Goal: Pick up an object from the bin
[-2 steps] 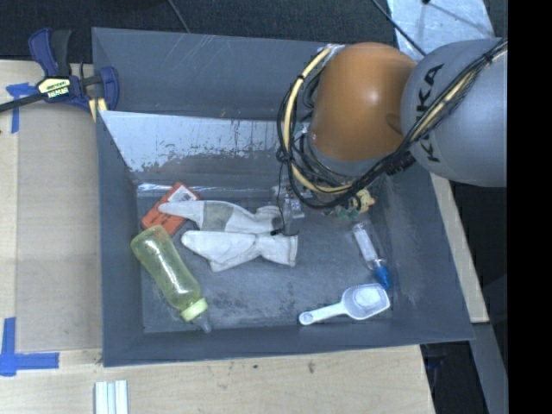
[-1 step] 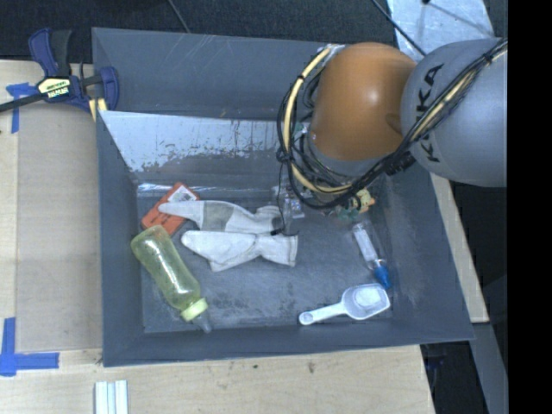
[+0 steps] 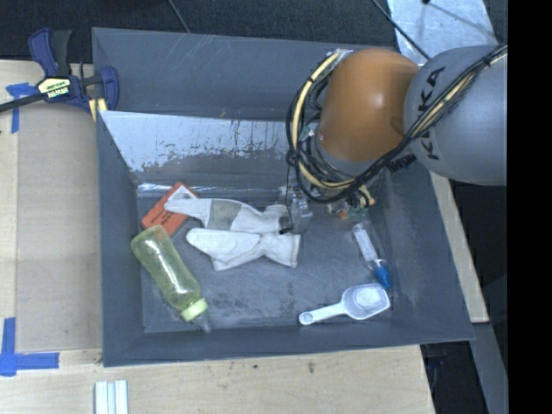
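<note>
The bin [image 3: 121, 231] is a dull slate grey all over. Its far wall catches a paler, bluish sheen streaked with thin dark scratch marks, and its floor is speckled with pale scuffs. The crumpled cloth [image 3: 237, 235] in the middle is off-white with greyer shadows in its folds. A flat packet [image 3: 164, 214] beside it is bright orange. The bottle [image 3: 168, 270] is a see-through yellowish green, and its cap end is a stronger yellow. The scoop [image 3: 349, 306] is plain white. The syringe [image 3: 369, 250] is clear with a blue tip. On the robot, the wrist cover [image 3: 366, 102] is a glossy orange-brown, the arm [image 3: 470, 119] is silver-grey with black lettering, and the looped cables [image 3: 304, 119] are black and yellow.
</note>
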Action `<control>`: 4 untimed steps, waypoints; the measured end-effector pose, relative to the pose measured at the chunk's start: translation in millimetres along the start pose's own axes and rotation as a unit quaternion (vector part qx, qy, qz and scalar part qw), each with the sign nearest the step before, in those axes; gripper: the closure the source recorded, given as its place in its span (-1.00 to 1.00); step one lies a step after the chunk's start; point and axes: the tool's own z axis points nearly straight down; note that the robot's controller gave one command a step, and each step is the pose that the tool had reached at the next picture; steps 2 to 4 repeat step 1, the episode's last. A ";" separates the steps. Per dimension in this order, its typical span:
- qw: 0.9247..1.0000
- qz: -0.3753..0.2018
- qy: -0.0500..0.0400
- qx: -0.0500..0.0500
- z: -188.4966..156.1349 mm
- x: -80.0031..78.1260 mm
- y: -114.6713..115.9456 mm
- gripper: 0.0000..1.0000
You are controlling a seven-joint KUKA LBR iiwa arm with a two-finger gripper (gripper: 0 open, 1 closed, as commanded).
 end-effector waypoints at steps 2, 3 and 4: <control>0.999 0.038 -0.002 0.001 -171.2 4.0 4.2 1.00; 0.999 0.038 -0.002 0.001 -171.2 4.0 4.2 1.00; 0.999 0.038 -0.002 0.001 -171.2 4.0 4.2 1.00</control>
